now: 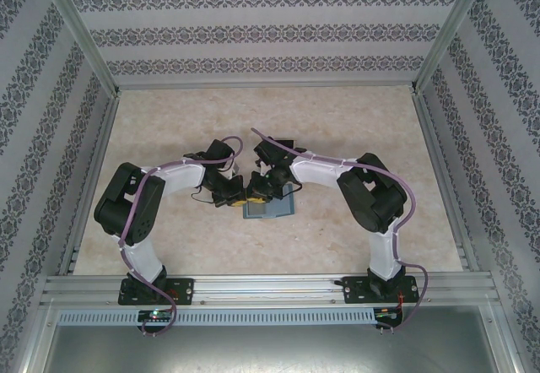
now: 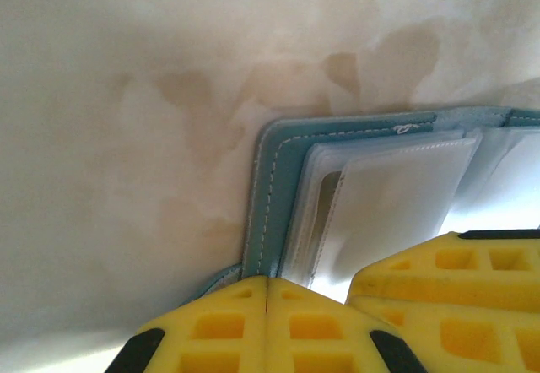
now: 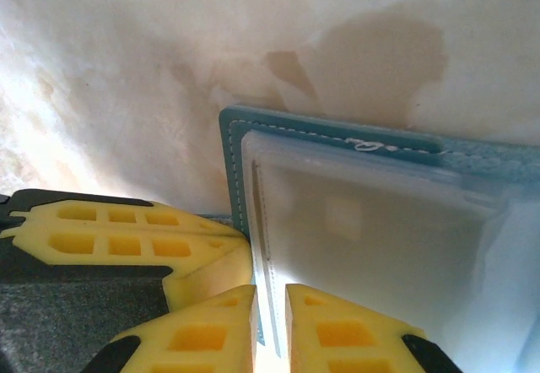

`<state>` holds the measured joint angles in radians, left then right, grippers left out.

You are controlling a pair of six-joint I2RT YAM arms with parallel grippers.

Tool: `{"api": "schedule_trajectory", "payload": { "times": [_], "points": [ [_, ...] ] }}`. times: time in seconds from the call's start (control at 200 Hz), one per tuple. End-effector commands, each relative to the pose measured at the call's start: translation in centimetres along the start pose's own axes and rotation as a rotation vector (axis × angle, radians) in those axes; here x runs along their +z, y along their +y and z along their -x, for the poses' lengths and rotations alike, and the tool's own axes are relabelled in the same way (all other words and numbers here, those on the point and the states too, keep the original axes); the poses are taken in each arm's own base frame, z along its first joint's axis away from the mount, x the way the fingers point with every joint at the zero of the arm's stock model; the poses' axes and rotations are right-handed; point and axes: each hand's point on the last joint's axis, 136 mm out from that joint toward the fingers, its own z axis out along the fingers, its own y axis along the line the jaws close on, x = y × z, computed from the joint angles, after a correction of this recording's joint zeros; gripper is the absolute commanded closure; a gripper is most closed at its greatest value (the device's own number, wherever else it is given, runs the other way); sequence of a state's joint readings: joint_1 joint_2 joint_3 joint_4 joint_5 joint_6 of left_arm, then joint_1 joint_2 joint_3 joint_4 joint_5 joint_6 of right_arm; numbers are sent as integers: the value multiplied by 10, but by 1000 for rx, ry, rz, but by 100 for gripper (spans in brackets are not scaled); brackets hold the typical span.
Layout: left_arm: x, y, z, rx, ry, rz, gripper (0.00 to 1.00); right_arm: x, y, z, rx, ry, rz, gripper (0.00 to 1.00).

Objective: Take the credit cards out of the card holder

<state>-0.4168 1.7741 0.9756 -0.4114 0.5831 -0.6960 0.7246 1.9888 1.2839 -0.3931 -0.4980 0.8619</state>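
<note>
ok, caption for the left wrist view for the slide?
Left pincer shut on the open card holder's teal edge, clear inner sleeves exposed.

**Card holder mostly covered, pockets washed out**

From above, the card holder [image 1: 283, 209] is small and lies largely under the left gripper [image 1: 237, 199] and right gripper [image 1: 253, 192]. In the left wrist view yellow fingers [image 2: 219, 327] cover its lower edge and the frame's right side cuts it off. The right wrist view cuts it at right and bottom. Glare whitens the clear pockets [image 3: 363, 246], so credit cards inside cannot be made out.

The left claw [image 2: 267, 284] pinches the edge of the open card holder [image 2: 272, 179].
</note>
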Motion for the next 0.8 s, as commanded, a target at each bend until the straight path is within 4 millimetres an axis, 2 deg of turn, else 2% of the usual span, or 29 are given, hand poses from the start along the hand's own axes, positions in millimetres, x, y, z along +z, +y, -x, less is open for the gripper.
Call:
{"api": "schedule_trajectory", "payload": {
  "times": [0.0,0.24,0.37,0.525,0.669,0.794],
  "points": [
    [3,5,-5,3,25,7,97,8,-13,-4,13,16,-64,82],
    [3,8,-5,-1,26,18,98,6,-31,-6,16,17,-144,81],
    [4,10,-7,-6,29,23,98,-5,-40,-7,2,0,-214,79],
    [6,12,-8,-3,40,30,98,-20,-41,-4,-33,-29,-282,75],
    [5,11,-8,0,36,29,98,-27,-41,-3,-77,-35,-364,74],
    [5,10,-7,1,38,28,98,-32,-42,-2,-108,-41,-433,69]
  ]
}}
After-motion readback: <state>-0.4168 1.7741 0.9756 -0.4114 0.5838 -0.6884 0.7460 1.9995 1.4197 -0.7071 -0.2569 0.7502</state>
